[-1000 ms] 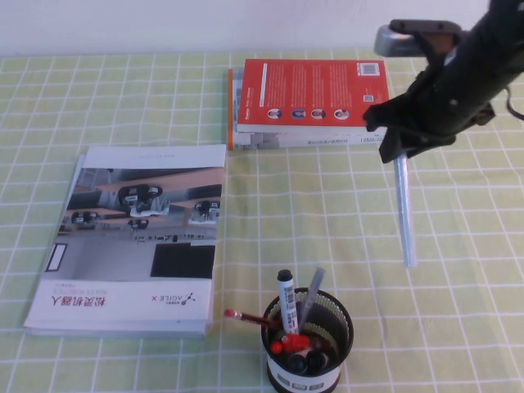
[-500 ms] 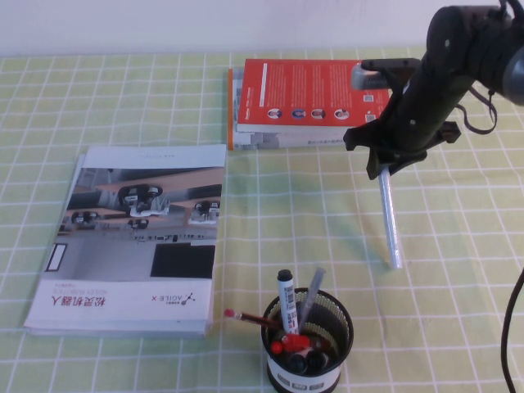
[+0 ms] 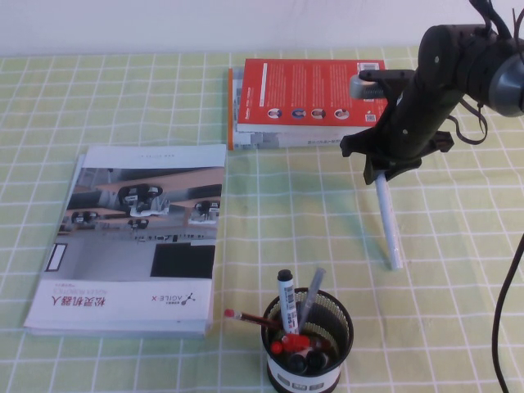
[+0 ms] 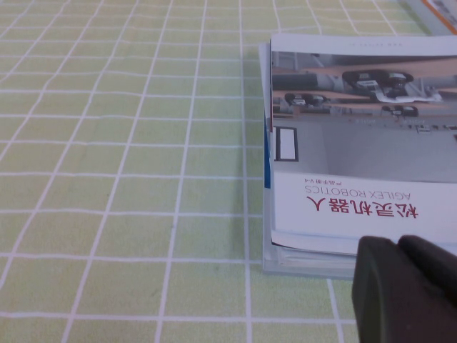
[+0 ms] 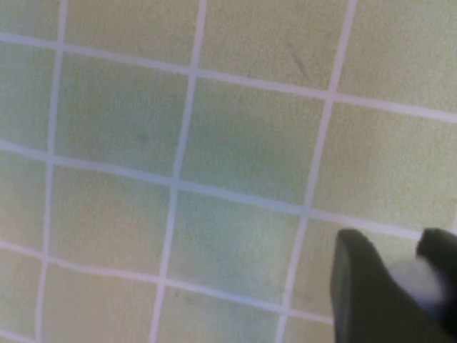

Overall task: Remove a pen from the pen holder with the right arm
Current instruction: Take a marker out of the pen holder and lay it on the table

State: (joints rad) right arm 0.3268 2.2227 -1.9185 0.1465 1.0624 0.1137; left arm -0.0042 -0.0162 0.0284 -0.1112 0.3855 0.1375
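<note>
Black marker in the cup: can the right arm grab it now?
Probably not: the right claw, near the red book, is busy gripping a silver pen. The left claw sits by the magazine.

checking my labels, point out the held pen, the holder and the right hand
pen [image 3: 388,225], high view, mid barrel
holder [image 3: 342,344], high view, mesh wall
right hand [image 3: 378,173], high view, between fingertips, at pen's top
left hand [image 4: 400,286], left wrist view, between fingertips, outside high view
</note>
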